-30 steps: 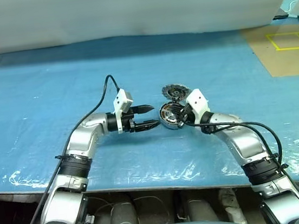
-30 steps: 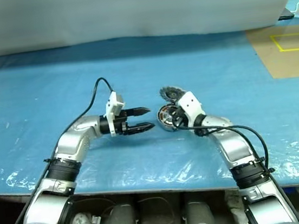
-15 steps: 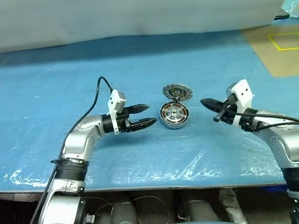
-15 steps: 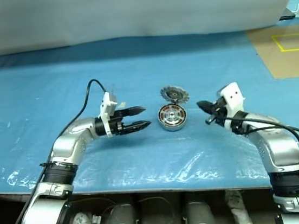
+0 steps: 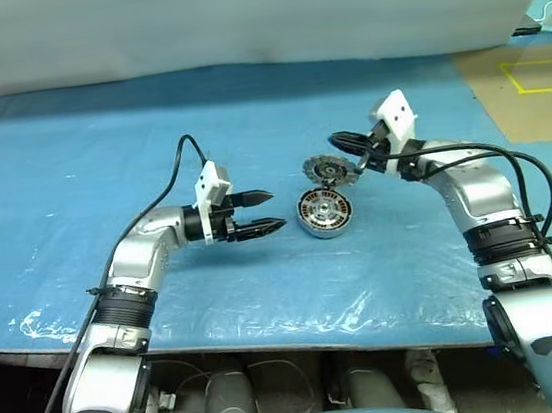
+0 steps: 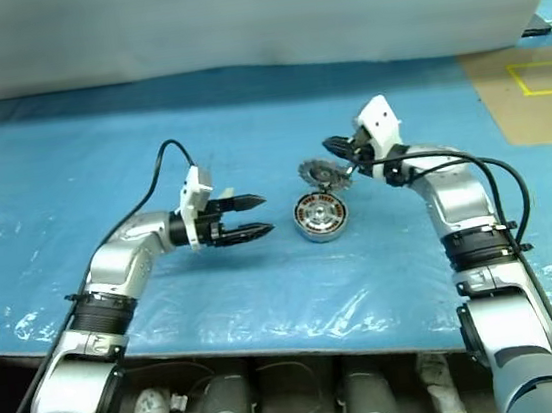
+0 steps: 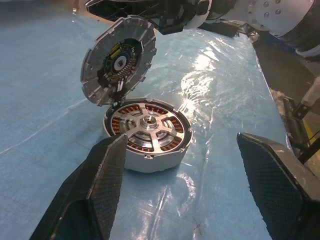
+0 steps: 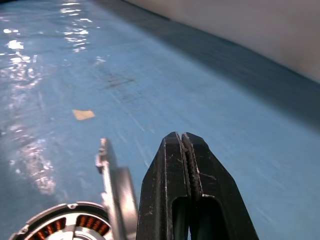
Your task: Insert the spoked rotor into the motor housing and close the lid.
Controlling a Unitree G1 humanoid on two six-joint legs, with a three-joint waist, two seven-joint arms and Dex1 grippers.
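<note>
I see the lid (image 7: 119, 61) propped on edge against the motor housing (image 7: 148, 132) on the counter (image 5: 69, 161), spoked rotor (image 7: 150, 122) seated inside. It looks rigid, hefty, slick metal; I'd push its upper rim. Right pincer (image 5: 341, 142), pressed together, hovers there; left pincer (image 5: 266, 211) stands apart, empty
</note>
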